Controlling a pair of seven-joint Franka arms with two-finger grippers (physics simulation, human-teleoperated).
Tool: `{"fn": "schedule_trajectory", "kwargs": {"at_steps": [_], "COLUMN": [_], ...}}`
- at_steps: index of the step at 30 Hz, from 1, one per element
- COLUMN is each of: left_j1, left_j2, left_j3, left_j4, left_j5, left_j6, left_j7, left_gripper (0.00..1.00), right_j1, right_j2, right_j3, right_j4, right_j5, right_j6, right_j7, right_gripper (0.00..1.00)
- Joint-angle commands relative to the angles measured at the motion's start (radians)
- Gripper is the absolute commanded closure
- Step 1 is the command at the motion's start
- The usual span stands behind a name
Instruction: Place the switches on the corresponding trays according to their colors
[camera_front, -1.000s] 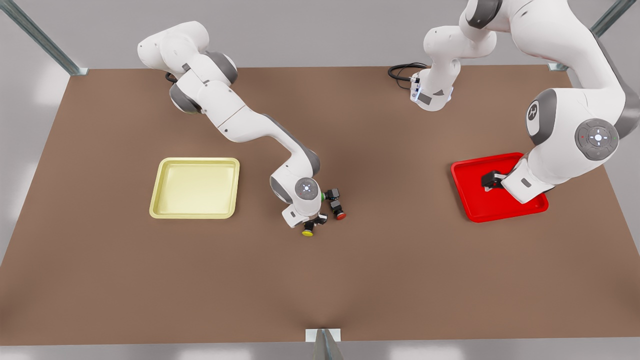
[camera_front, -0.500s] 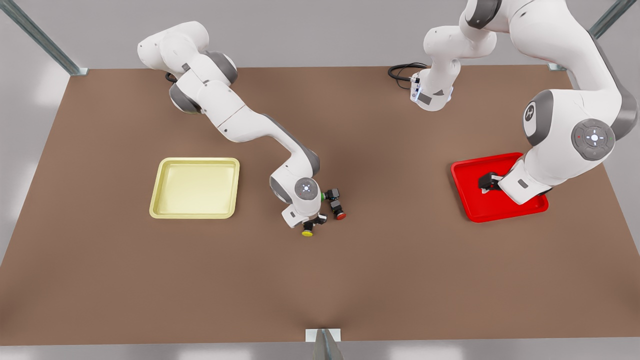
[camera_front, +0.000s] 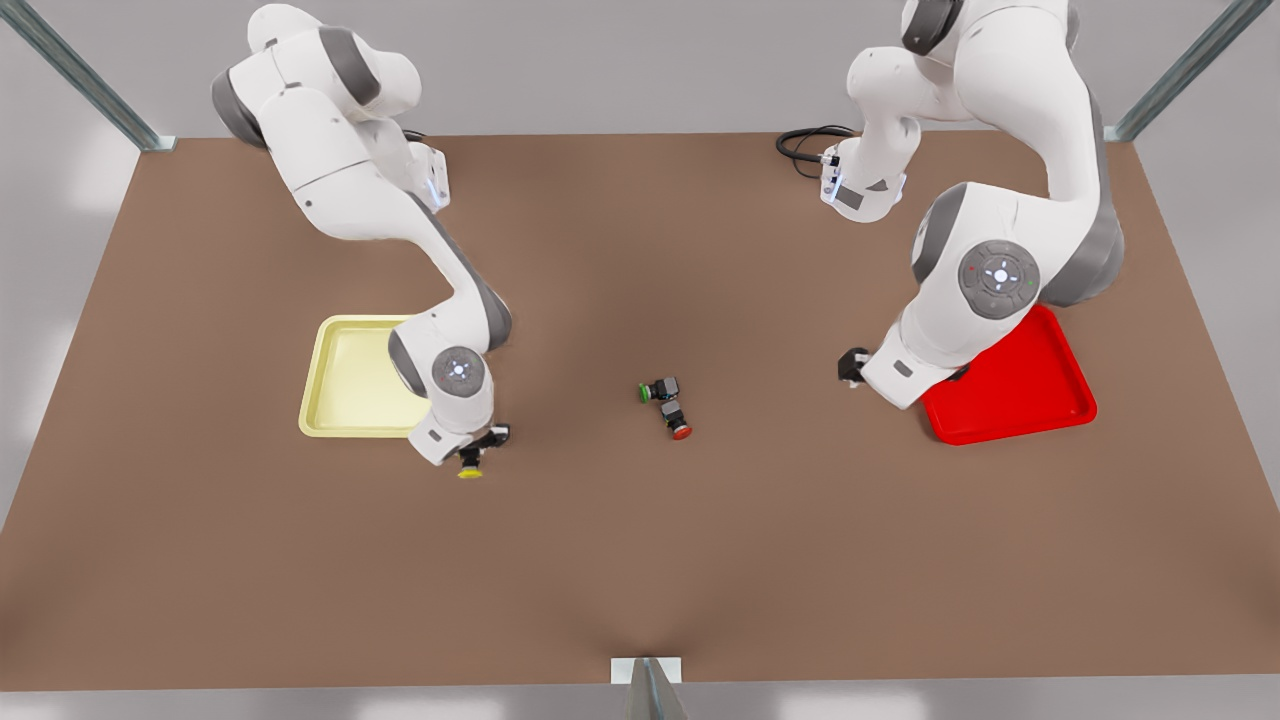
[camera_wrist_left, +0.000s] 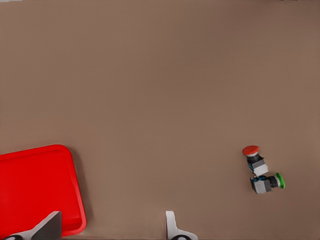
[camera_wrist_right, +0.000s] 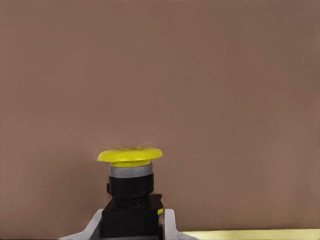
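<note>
Gripping yellow switch (camera_front: 470, 467) — right hand (camera_front: 478, 446) beside yellow tray (camera_front: 345, 385).

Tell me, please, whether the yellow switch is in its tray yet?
Not yet. The right gripper holds the yellow switch beside the yellow tray, over bare table just past the tray's corner.

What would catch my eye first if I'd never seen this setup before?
Probably the two bright trays on the brown table: a pale yellow tray at the front view's left and a red tray at its right. Next, the right gripper beside the yellow tray, clamping a tiny yellow switch. The left gripper hangs open by the red tray, while a red switch and a green switch lie mid-table.
</note>
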Motion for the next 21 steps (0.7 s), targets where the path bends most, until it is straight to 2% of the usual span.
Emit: {"fn": "schedule_trajectory", "kwargs": {"at_steps": [1, 6, 8, 10, 11, 15, 18, 19, 21], "left_j1": [-0.037, -0.226, -0.261, -0.287, -0.293, -0.293, -0.295, -0.295, -0.307], "left_j2": [0.011, 0.074, 0.118, 0.191, 0.220, 0.316, 0.361, 0.369, 0.382], "left_j3": [0.000, 0.000, 0.000, 0.000, 0.000, 0.004, 0.004, 0.004, 0.006], "left_j4": [0.002, 0.002, 0.003, 0.006, 0.008, 0.011, 0.011, 0.011, 0.011], "left_j5": [-0.052, -0.073, -0.073, -0.067, -0.066, -0.060, -0.060, -0.058, -0.055], "left_j6": [0.014, 0.063, 0.123, 0.255, 0.304, 0.433, 0.442, 0.442, 0.444], "left_j7": [-0.067, -0.343, -0.400, -0.483, -0.495, -0.495, -0.496, -0.498, -0.507], "left_gripper": [0.00, 0.00, 0.00, 0.00, 0.00, 0.00, 0.00, 0.00, 0.00], "right_j1": [-0.009, -0.063, -0.095, -0.104, -0.104, -0.104, -0.104, -0.106, -0.183], "right_j2": [-0.028, -0.292, -0.312, -0.308, -0.308, -0.309, -0.308, -0.308, -0.306], "right_j3": [0.000, 0.003, -0.002, -0.003, -0.005, -0.014, -0.018, -0.020, -0.023], "right_j4": [-0.037, -0.413, -0.461, -0.456, -0.453, -0.441, -0.234, -0.088, 0.160], "right_j5": [-0.004, -0.005, -0.005, -0.002, -0.002, -0.002, 0.030, 0.166, 0.242], "right_j6": [-0.001, 0.001, 0.002, -0.002, -0.002, -0.016, -0.240, -0.347, -0.530], "right_j7": [-0.004, -0.008, -0.022, -0.021, -0.021, -0.028, -0.122, -0.225, -0.314], "right_gripper": [0.49, 0.48, 0.48, 0.08, 0.00, 0.00, 0.00, 0.00, 0.00]}}
